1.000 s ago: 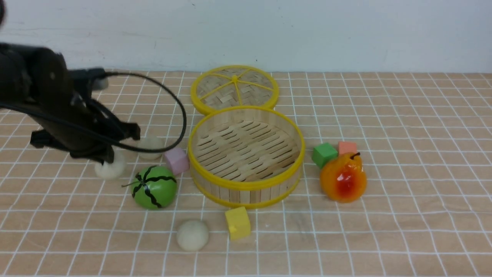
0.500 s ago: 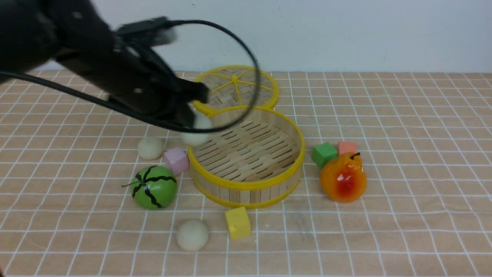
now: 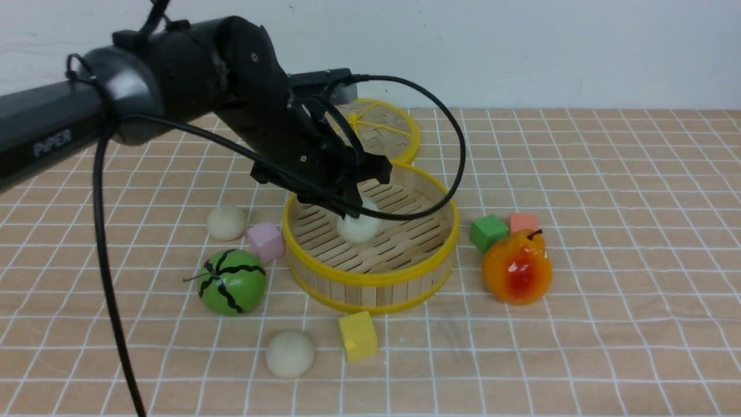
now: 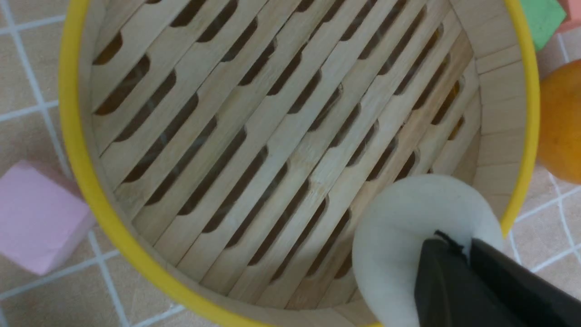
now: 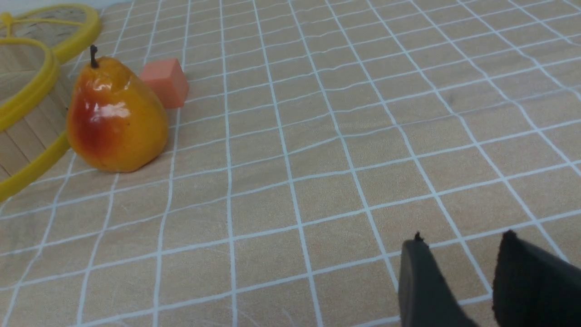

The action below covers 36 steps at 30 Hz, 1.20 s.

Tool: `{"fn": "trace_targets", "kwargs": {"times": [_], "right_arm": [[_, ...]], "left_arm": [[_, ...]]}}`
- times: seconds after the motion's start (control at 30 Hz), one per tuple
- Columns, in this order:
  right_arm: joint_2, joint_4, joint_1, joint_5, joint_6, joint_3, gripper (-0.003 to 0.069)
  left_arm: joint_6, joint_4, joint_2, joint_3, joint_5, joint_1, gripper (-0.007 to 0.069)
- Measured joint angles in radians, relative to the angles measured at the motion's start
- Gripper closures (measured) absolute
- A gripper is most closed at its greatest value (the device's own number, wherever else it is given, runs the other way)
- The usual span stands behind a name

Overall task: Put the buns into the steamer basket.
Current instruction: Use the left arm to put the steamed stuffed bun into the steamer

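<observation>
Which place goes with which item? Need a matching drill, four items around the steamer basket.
Items:
1 bun in the left gripper
2 pear
3 yellow cube
4 lid

Places:
A behind the steamer basket
B on the robot's right of it, by the green cube
C in front of it, nearer the robot
D held over its inside

Pairs: 1-D, 2-B, 3-C, 4-A

This is probably a robot-testing lab rather than a real kitchen. A bench (image 3: 637,370) draped in tan, white-gridded cloth (image 3: 608,174) stands against a bare white wall (image 3: 521,52). A black robot arm (image 3: 116,98) marked PIPER reaches over a steamer basket.
</observation>
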Motion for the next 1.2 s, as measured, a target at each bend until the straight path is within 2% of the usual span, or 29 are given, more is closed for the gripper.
{"fn": "trace_targets", "kwargs": {"times": [0.4, 0.83, 0.97, 1.2], "right_arm": [[0.0, 0.0, 0.0, 0.0, 0.0, 0.0, 0.0418], [0.0, 0.0, 0.0, 0.0, 0.0, 0.0, 0.0418], [0.0, 0.0, 0.0, 0.0, 0.0, 0.0, 0.0418], [0.0, 0.0, 0.0, 0.0, 0.0, 0.0, 0.0418]], "left_arm": [[0.0, 0.003, 0.081, -0.008, -0.037, 0.0, 0.063], [0.0, 0.01, 0.164, -0.008, -0.169, 0.0, 0.0598], [0.0, 0.01, 0.167, -0.008, -0.168, 0.0, 0.0546], [0.0, 0.01, 0.167, -0.012, -0.143, 0.0, 0.0368]]}}
